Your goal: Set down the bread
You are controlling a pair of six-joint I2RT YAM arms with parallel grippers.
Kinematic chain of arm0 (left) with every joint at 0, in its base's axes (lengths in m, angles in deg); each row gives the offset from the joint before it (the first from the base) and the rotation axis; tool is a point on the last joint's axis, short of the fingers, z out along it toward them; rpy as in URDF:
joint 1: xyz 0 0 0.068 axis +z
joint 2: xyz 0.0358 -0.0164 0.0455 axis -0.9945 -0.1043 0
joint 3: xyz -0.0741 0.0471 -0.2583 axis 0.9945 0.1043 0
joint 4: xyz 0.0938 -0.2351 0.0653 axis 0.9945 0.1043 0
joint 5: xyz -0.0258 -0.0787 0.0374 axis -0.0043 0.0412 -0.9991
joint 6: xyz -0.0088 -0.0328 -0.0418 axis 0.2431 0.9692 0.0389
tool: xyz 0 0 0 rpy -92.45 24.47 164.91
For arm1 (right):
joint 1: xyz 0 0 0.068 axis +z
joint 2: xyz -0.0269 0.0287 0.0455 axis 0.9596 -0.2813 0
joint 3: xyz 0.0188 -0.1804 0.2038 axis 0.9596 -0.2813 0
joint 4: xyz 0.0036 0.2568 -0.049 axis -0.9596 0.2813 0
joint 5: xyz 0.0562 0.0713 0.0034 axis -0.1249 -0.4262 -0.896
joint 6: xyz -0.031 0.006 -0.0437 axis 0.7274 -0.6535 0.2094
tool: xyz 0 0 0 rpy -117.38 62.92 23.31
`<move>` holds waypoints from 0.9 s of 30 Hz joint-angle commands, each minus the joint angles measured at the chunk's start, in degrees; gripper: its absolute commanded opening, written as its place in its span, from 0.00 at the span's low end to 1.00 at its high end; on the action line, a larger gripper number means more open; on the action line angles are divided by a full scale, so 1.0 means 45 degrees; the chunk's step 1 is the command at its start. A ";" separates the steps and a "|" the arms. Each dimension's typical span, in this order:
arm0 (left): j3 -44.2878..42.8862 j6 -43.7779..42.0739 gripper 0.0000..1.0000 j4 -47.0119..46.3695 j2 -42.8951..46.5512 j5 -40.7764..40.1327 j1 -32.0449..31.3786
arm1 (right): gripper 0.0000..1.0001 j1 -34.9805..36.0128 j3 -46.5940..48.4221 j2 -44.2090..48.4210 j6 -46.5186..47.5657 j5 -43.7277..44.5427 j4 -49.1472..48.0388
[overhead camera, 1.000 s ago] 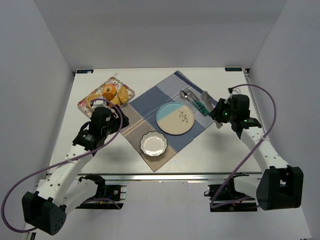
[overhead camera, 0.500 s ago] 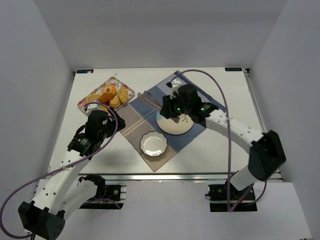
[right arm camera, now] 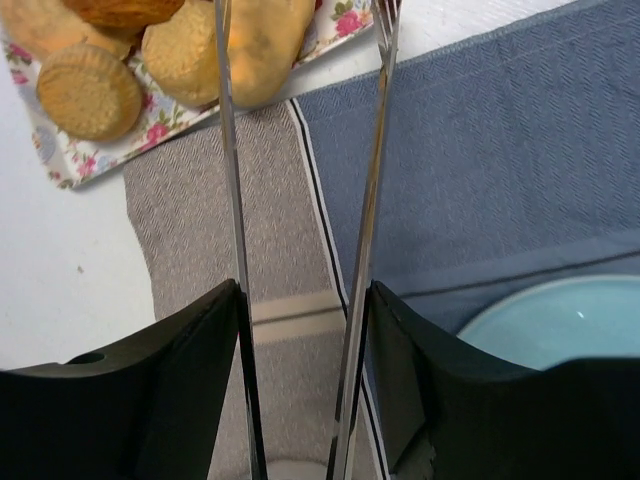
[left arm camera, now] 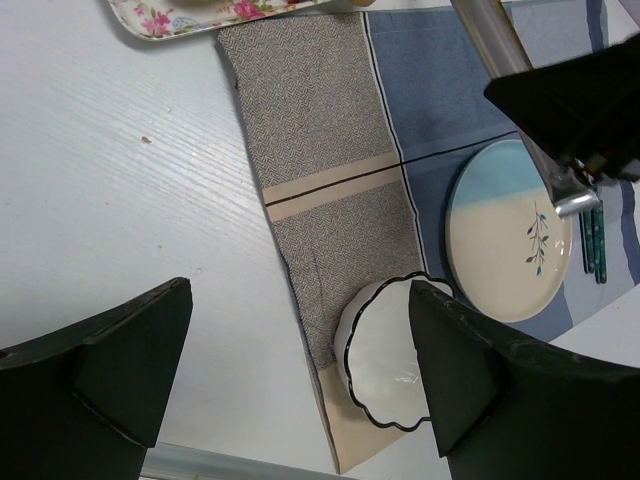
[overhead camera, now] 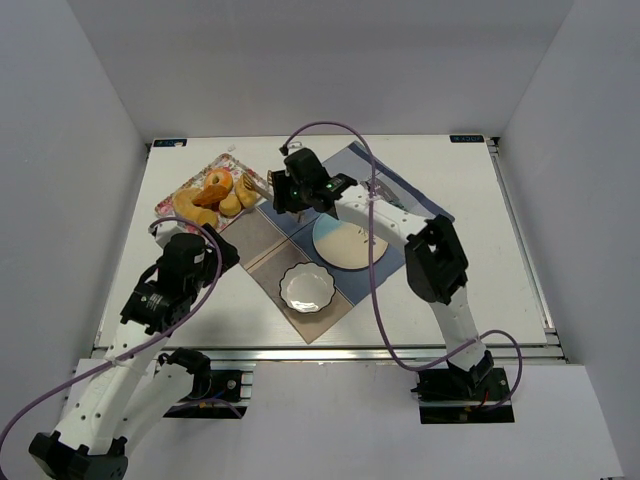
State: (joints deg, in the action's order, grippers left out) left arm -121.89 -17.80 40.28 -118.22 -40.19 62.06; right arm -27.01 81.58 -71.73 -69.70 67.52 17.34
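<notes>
The flowered tray (overhead camera: 172,214) at the back left holds the elongated golden-brown loaf (overhead camera: 247,190), the small pale-yellow bun (overhead camera: 230,204), an orange doughnut (overhead camera: 218,182) and a croissant (overhead camera: 190,207). My right gripper (overhead camera: 287,190) (right arm camera: 305,300) is part open, holding metal tongs (right arm camera: 372,150). The tongs' arms reach over the tray edge with the loaf (right arm camera: 268,40) between them; their tips are out of the wrist view. The bun (right arm camera: 182,55) lies just left of the left arm. My left gripper (overhead camera: 207,254) (left arm camera: 300,335) is open and empty over the mat's near left edge.
A patchwork cloth mat (overhead camera: 262,240) carries a blue-and-cream plate (overhead camera: 350,245) and a white scalloped bowl (overhead camera: 305,288). Green-handled cutlery (left arm camera: 592,240) lies beside the plate. A round biscuit (right arm camera: 88,90) is also on the tray. The right arm stretches across the mat.
My right arm has swung from the table's right side across the mat to the tray, carrying the tongs. My left arm has barely moved.
</notes>
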 commanded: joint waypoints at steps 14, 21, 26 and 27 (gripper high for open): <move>0.0076 0.0068 0.98 0.0166 0.0195 -0.0270 -0.0043 | 0.60 0.0550 0.2750 -0.2304 -0.0594 -0.1021 0.0190; 0.0115 0.0106 0.98 0.0205 0.0194 -0.0348 -0.0043 | 0.51 0.0550 0.2848 -0.2422 -0.1043 -0.0632 0.0210; 0.0115 0.0106 0.98 0.0205 0.0195 -0.0407 -0.0043 | 0.32 0.0570 0.2712 -0.2013 -0.1239 -0.0027 0.0249; 0.0115 0.0126 0.98 0.0205 0.0194 -0.0407 -0.0043 | 0.30 0.0570 0.2634 -0.1779 -0.1258 0.0072 0.0230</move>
State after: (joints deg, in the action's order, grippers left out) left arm -121.41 -17.63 41.37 -117.70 -40.74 62.06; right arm -24.62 91.66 -82.15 -74.33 65.47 19.65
